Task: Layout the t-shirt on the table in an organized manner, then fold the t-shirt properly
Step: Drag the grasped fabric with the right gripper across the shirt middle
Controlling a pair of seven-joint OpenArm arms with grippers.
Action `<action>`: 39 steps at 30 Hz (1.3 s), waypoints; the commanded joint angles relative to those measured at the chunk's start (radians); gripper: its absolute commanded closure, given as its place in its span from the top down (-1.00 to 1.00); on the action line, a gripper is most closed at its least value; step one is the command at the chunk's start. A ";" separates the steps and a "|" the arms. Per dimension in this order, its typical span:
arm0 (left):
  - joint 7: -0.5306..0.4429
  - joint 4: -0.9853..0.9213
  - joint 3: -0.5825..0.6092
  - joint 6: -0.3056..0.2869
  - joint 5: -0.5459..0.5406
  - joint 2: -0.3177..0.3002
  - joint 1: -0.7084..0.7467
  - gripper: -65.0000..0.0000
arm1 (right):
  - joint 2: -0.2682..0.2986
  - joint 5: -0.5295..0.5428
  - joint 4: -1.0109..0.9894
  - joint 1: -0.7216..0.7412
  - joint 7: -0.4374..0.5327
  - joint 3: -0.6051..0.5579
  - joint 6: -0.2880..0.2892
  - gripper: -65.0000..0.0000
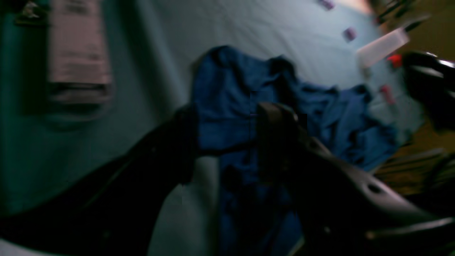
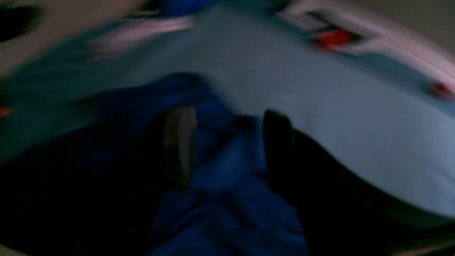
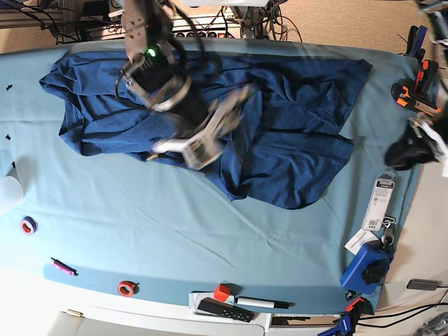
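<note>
T-shirt (image 3: 280, 133): soft knit cloth, matt, dark heathered blue, heavily wrinkled. Tabletop (image 3: 175, 231): covered in smooth light teal cloth, matt, few faint creases. Right pincer (image 3: 210, 133): matt dark plastic fingers. Left pincer (image 3: 413, 150): black, finish unclear through blur.

Beige carpet (image 3: 336, 21) runs along the 12 o'clock edge of the overhead view, where a power strip (image 3: 210, 24) and a tangle of black cables (image 3: 42, 14) lie at 11 o'clock. At 5 o'clock a blue clamp (image 3: 365, 267) sits near a packaged card (image 3: 381, 203). Rolls of tape (image 3: 28, 225), a pink marker (image 3: 61, 267), a red block (image 3: 222, 292) and a black pen (image 3: 262, 302) dot the 6-to-8 o'clock margin under even indoor light.
</note>
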 commanded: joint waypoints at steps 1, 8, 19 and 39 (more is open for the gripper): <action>-0.018 0.014 -0.009 -0.008 -0.031 -0.008 -0.011 -0.15 | -0.003 -0.004 -0.028 0.044 0.026 -0.002 -0.019 -0.06; -0.002 0.014 -0.008 -0.020 -0.031 0.068 -0.010 -0.15 | -0.089 -0.005 -0.436 0.291 0.023 0.032 -0.055 -0.06; 0.002 0.014 -0.008 -0.020 -0.031 0.069 -0.011 -0.15 | -0.137 0.024 -0.837 0.464 -0.150 0.101 -0.069 -0.12; -0.004 0.014 -0.008 -0.020 -0.031 0.069 -0.030 -0.15 | -0.136 -0.134 -0.491 0.381 -0.200 -0.283 -0.120 -1.00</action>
